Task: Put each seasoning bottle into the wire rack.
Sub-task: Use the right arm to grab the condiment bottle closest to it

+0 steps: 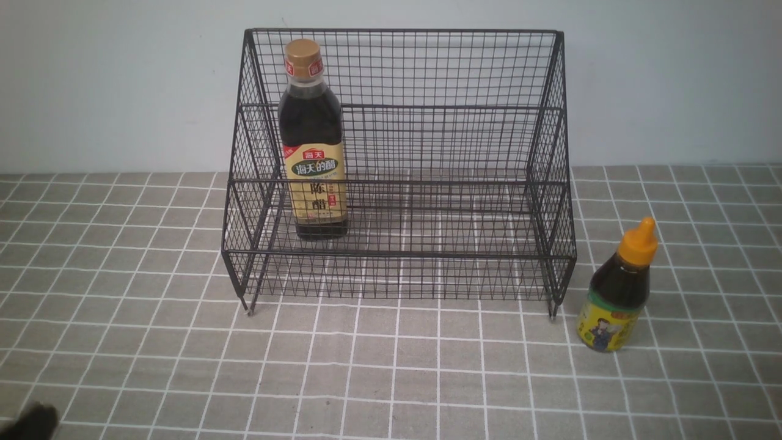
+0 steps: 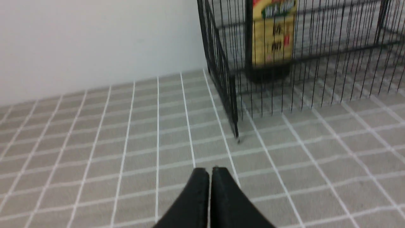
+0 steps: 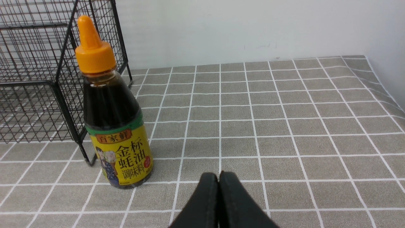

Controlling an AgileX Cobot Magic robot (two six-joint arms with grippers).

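Note:
The tall bottle (image 1: 313, 140) with gold cap and tan label stands upright inside the black wire rack (image 1: 427, 110), on its lower tier at the left. It also shows in the left wrist view (image 2: 272, 38), behind the rack's wires (image 2: 221, 79). The short bottle (image 1: 620, 290) with orange pointed cap and yellow label stands upright on the cloth, just outside the rack's right front foot. In the right wrist view this short bottle (image 3: 110, 110) stands beside the rack's corner (image 3: 63, 95). My left gripper (image 2: 210, 171) is shut and empty, high over the cloth, well away from the rack's left front foot. My right gripper (image 3: 219, 175) is shut and empty, a little to the short bottle's side.
A grey cloth with a white grid (image 1: 391, 379) covers the table. A pale wall (image 1: 91, 79) stands right behind the rack. The cloth's far right edge shows in the right wrist view (image 3: 386, 95). A dark bit of my left arm (image 1: 33, 425) shows at the front view's bottom left corner.

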